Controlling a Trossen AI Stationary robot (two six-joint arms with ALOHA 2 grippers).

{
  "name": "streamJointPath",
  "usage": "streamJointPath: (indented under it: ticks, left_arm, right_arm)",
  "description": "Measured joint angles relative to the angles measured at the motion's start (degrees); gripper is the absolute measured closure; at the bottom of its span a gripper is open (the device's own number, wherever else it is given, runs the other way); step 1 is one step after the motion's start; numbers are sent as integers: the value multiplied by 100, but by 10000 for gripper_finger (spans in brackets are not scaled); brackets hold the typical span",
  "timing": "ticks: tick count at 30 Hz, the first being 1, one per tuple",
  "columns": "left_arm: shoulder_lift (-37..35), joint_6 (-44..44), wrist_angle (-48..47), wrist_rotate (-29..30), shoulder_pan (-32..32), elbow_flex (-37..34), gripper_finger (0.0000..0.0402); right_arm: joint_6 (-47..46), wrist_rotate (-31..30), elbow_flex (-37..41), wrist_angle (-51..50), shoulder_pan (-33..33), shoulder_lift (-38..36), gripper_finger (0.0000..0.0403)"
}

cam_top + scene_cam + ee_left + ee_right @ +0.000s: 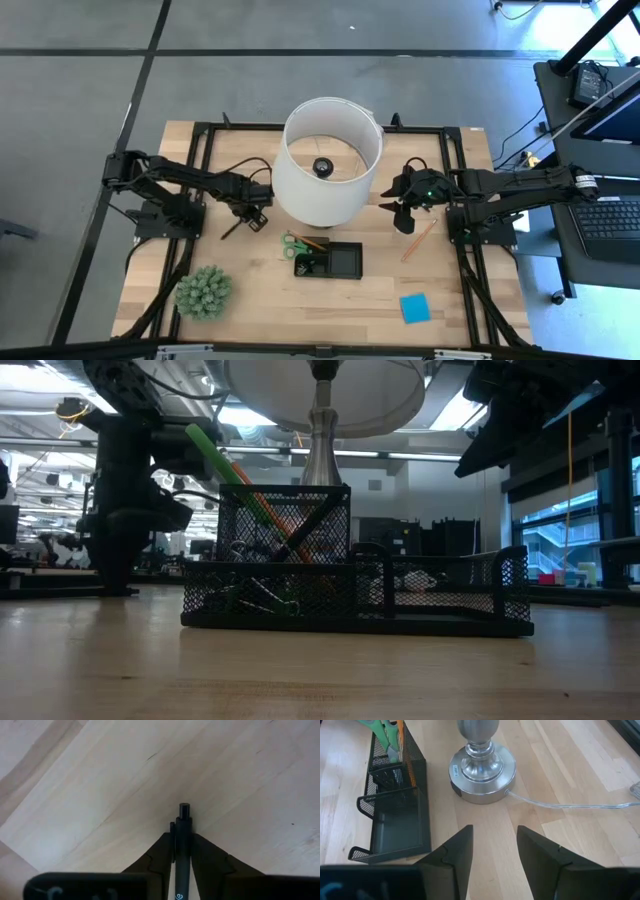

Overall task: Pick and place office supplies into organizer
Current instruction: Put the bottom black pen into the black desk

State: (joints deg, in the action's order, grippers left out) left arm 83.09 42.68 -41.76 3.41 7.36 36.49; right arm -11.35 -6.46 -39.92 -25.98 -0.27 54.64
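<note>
Pen (183, 845) sits between your left gripper's (256, 216) fingers (161, 856), which are closed on it low over the worktop (260, 300), left of the lamp (328, 160). Your right gripper (404, 212) hangs right of the lamp, fingers open and empty. Organizer (328, 262) lies near the lamp with scissors (293, 243) apparently propped in its left compartment; the pencil (420, 240) and blue pad (415, 307) lie to its right.

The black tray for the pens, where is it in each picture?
High view: the black tray sits low in the middle, just under the lamp.
Low view: it fills the middle, standing on the table.
Left wrist view: not in it.
Right wrist view: it is at the left edge.
Shared landmark: the lamp, whose silver base stands beside the tray.
</note>
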Motion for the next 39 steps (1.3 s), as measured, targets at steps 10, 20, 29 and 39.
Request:
streamJointPath:
  ticks: [10,20,29,39]
  left_arm:
    - [-82,2,-10,44,-30,-13,363]
    - [-1135,31,32,-604,-398,-33,371]
    - [-2171,306,132,-916,-743,-24,376]
    - [-3258,545,2061,-1556,-1234,-15,377]
  right_arm:
    - [133,0,0,-2,0,-1,249]
    - [120,2,0,-11,0,-1,249]
    - [119,2,0,-13,2,-1,249]
    - [105,3,0,-22,4,-3,249]
